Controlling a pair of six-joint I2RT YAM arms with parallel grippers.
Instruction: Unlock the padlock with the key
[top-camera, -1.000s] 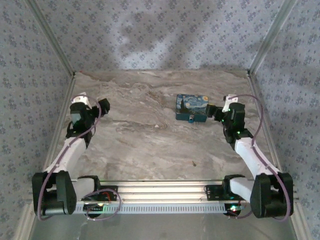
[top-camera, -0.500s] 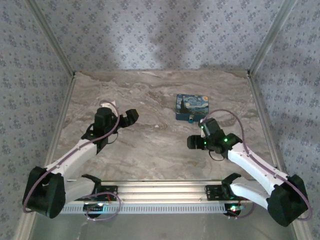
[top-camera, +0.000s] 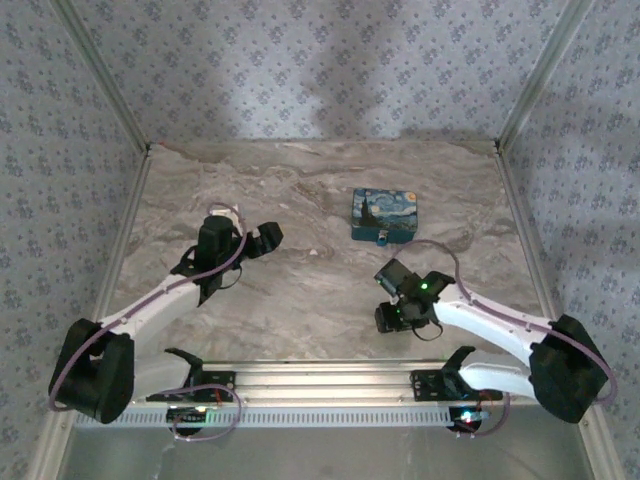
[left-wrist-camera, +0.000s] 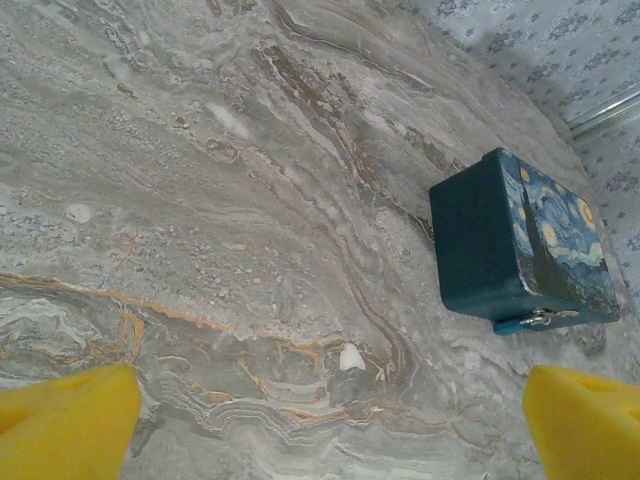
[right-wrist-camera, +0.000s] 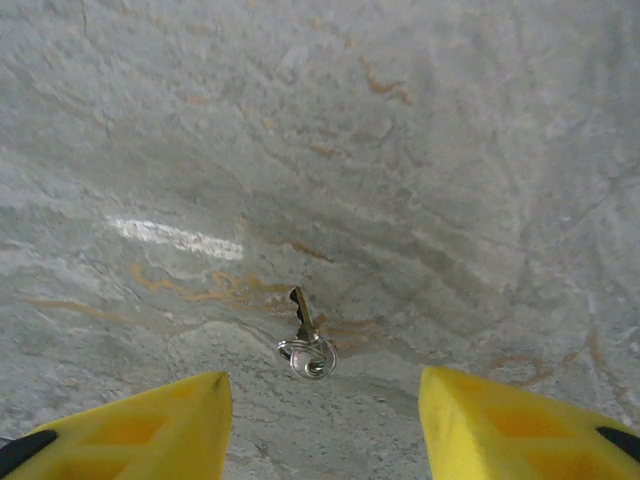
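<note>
A box printed with a dark blue night-sky painting, the small blue padlock at its front clasp, lies at the back right of the marble table. The left wrist view has it at the upper right (left-wrist-camera: 520, 245), teal side facing me, a small metal clasp on its lower edge. My left gripper (top-camera: 266, 238) hovers open left of centre, well away from it, its yellow fingertips (left-wrist-camera: 65, 425) wide apart. The key (right-wrist-camera: 305, 335), a small metal piece on a wire ring, lies flat on the table. My right gripper (right-wrist-camera: 325, 430) is open just above it, one finger on each side, not touching it.
Patterned walls (top-camera: 320, 70) close in the table at the back and both sides. A metal rail (top-camera: 320, 375) with the arm bases runs along the near edge. A small white chip (left-wrist-camera: 350, 357) lies on the marble between my left fingers.
My right arm swung from beside the box to the near middle and came down over the key, its jaws narrowing. My left arm reached right toward the centre.
</note>
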